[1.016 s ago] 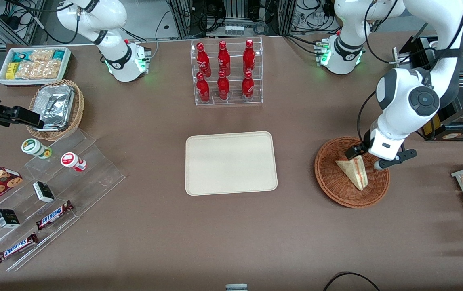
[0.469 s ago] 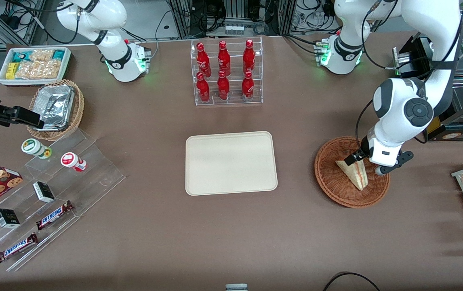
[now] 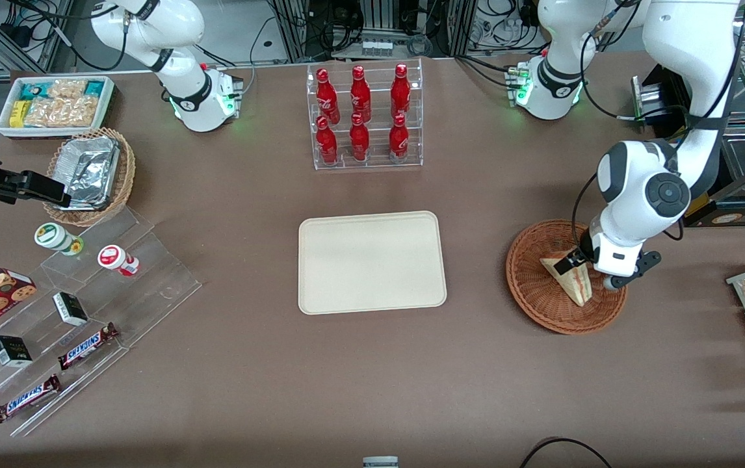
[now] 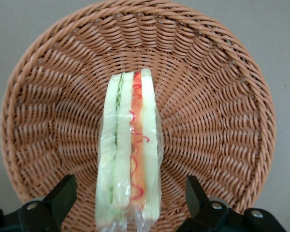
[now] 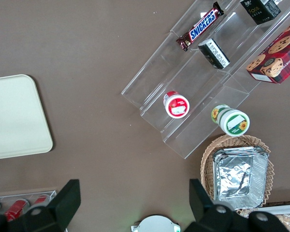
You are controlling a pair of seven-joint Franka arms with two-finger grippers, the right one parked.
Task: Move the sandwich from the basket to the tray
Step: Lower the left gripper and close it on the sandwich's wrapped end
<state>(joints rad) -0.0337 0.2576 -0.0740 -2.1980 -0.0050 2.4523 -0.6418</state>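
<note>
While my gripper (image 3: 586,272) hangs low over the basket (image 3: 535,289), the inventory reads as follows. Item one: sandwich (image 4: 130,150), a clear-wrapped wedge lying in the basket, cut edge showing green, red and orange filling between pale bread. Item two: my fingers (image 4: 63,193), spread apart, one on either side of the sandwich's broad end with a gap on each side, neither touching it. Item three: basket, reddish-brown wicker, round, resting on the brown table (image 3: 372,377) toward my left side. Item four: tray (image 3: 371,262), cream-beige, bare, at mid-table, well apart from the basket. Item five: rack of red bottles (image 3: 363,114), farther from the front camera than the tray.
</note>
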